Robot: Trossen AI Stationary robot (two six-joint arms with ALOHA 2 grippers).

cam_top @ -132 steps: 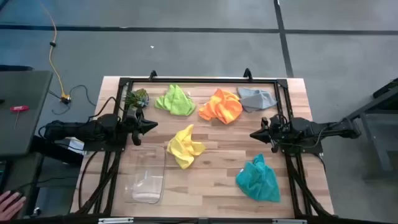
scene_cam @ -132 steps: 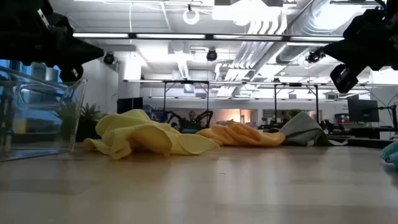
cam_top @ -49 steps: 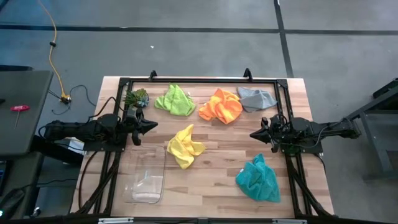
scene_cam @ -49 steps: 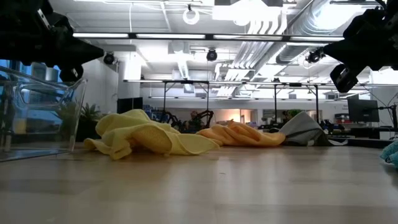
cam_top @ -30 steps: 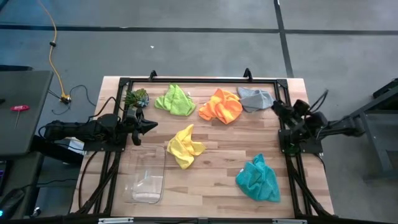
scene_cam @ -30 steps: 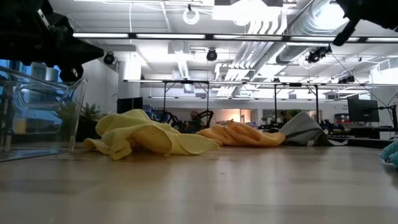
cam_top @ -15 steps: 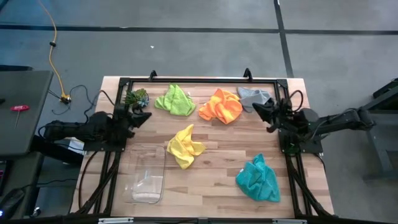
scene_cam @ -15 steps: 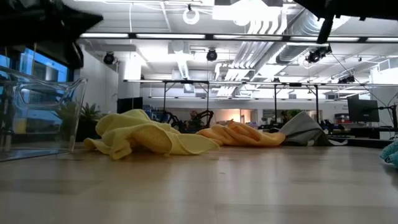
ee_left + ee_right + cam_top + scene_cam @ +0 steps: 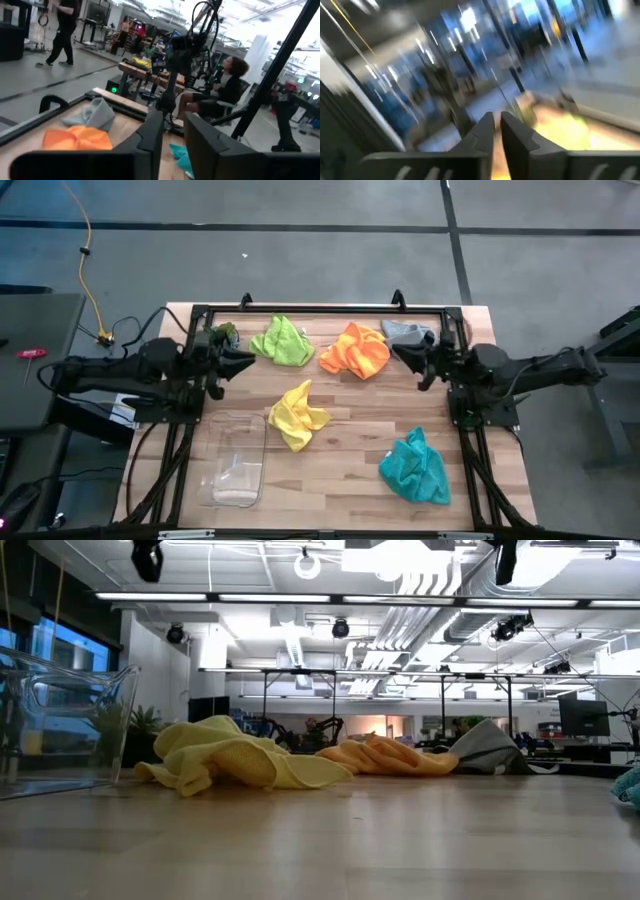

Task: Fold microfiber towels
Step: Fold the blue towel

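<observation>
**Five crumpled towels on tabletop, both arms raised, nothing held**

High view: wooden tabletop (image 9: 330,465) with five bunched, unfolded towels. Lime green towel (image 9: 283,341) upper left of centre, orange towel (image 9: 355,350) upper centre, grey towel (image 9: 404,332) just right of the orange and partly hidden under the right arm. Yellow towel (image 9: 297,414) at centre, teal towel (image 9: 414,468) lower right, well apart from the rest. Clear plastic bin (image 9: 235,461) lower left; small green plant (image 9: 222,333) upper left, beside the left arm.

Left gripper (image 9: 244,358) comes in from the left edge and points right, just short of the lime green towel and not touching it. Left wrist view shows its fingers (image 9: 150,142) a narrow gap apart, nothing between them.

Right gripper (image 9: 402,352) reaches in from the right, tip over the gap between orange and grey towels. Right wrist view is blurred; fingers (image 9: 481,134) look slightly apart with a thin slit, probably empty.

Low view: yellow towel (image 9: 225,758) in front, orange and grey behind.
</observation>
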